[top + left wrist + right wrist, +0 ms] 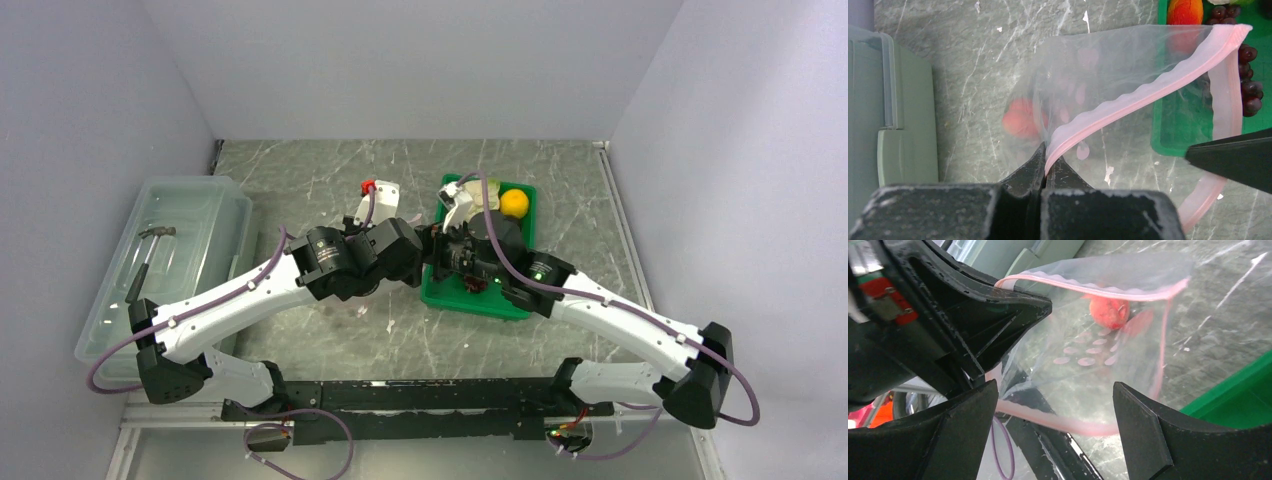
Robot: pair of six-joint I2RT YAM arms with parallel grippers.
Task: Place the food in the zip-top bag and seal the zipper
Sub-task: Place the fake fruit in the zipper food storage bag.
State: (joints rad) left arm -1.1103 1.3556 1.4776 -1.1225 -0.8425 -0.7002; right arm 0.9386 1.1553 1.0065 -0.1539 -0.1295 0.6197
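Observation:
The clear zip-top bag (1108, 65) hangs open over the table, its mouth toward the green tray (1193, 135). My left gripper (1048, 152) is shut on the pink zipper (1148, 92) and holds the upper lip up. A red tomato-like piece (1020, 117) lies inside the bag; it also shows in the right wrist view (1109, 311). My right gripper (1055, 412) is open and empty at the bag's mouth (1088, 375), above the lower zipper strip (1073, 422). The purple grapes (1250, 87) and orange-yellow fruit (1184, 11) lie in the tray. The fruit also shows from above (514, 202).
A large translucent bin (190, 225) stands at the left with a small hammer-like tool (150, 255) in it. The green tray (520, 305) sits at centre right, partly under my right arm. The grippers are close together beside the tray's left edge.

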